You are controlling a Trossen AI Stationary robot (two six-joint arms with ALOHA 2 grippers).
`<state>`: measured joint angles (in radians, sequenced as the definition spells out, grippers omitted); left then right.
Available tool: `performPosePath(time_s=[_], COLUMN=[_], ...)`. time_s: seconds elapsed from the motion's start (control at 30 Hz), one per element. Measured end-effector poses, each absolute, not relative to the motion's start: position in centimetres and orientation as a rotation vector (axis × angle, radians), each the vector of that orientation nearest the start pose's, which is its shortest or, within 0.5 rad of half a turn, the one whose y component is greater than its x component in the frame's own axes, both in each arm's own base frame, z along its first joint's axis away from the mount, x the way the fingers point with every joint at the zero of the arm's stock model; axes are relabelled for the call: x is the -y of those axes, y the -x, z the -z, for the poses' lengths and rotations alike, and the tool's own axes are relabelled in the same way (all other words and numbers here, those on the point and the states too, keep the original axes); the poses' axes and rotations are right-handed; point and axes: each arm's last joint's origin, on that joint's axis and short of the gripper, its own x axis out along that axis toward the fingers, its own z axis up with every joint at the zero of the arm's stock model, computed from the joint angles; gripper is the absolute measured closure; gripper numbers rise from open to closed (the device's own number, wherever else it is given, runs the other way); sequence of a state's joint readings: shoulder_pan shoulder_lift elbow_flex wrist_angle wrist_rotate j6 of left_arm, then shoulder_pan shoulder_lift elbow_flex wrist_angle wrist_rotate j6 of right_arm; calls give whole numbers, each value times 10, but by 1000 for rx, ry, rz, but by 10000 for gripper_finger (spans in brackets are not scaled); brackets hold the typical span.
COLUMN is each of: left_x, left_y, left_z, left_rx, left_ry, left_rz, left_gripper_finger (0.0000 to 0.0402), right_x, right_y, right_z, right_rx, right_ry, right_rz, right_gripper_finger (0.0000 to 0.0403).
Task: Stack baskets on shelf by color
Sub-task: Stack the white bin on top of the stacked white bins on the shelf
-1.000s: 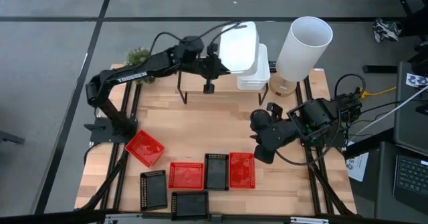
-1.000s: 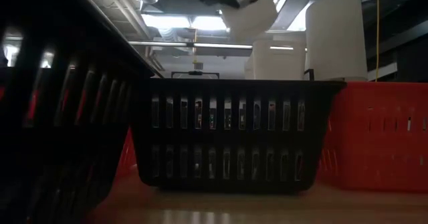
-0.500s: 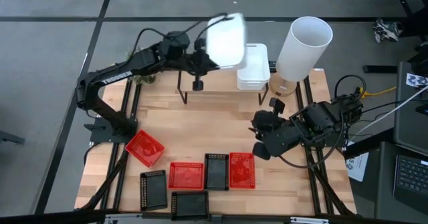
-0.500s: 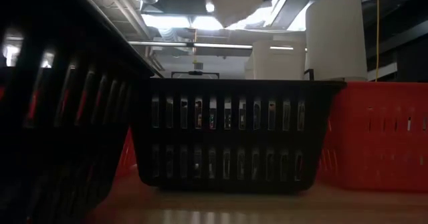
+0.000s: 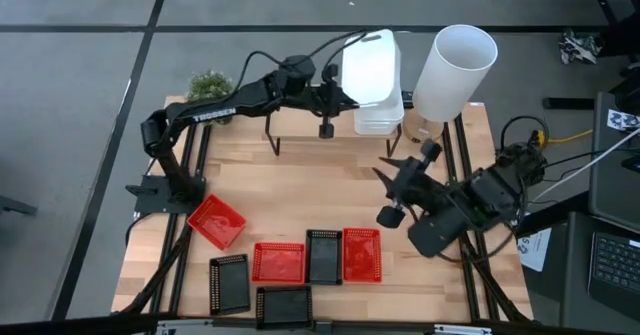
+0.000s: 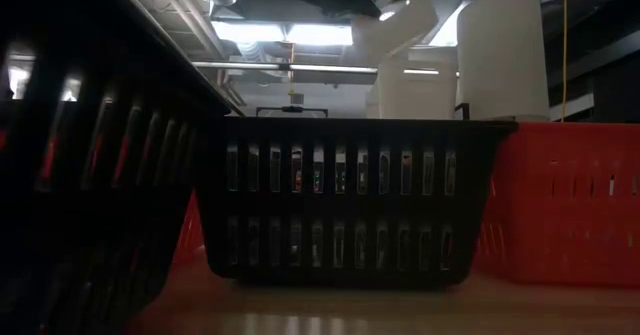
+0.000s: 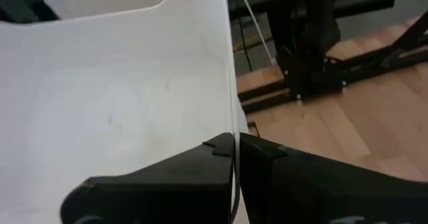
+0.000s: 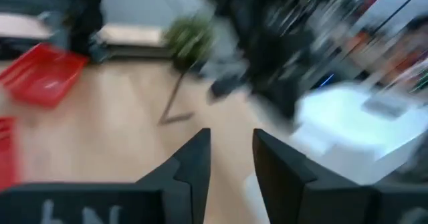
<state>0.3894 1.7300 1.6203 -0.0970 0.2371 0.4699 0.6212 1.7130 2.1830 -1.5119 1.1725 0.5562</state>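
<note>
Aloft, white basket (image 5: pixel 368 67), solid-walled, pinched by left fingers (image 7: pixel 221 150)

Overhead camera looks straight down on the whole light wooden surface (image 5: pixel 330 190). Low camera sits at surface height, pressed close behind a black slotted plastic basket (image 6: pixel 345 200), facing the room. Both catch the tall white cylinder (image 5: pixel 455 70). Wrist cameras peer past their own fingers.

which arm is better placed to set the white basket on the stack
Left. The left gripper is shut on the white basket, held above the white stack on the shelf. The right gripper is open and empty over the table, short of the shelf.
</note>
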Motion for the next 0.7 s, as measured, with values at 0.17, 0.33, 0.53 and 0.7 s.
performPosePath(time_s=[0.17, 0.33, 0.53, 0.7], left_x=[-148, -148, -145, -143], left_y=[-383, -383, -383, -385], left_z=[-373, -375, -374, -374], left_rx=[-229, -213, -216, -217], left_ry=[-391, -390, -372, -334], left_rz=[-98, -102, -97, -122], left_gripper_finger=[401, 401, 401, 401], right_x=[-158, -160, -161, -161], right_y=[-244, -244, -245, -245], right_z=[-470, -471, -470, -470], right_rx=[-338, -332, -345, -346], right_ry=[498, 498, 464, 464], right_rz=[765, 758, 728, 726], right_gripper_finger=[292, 292, 292, 292])
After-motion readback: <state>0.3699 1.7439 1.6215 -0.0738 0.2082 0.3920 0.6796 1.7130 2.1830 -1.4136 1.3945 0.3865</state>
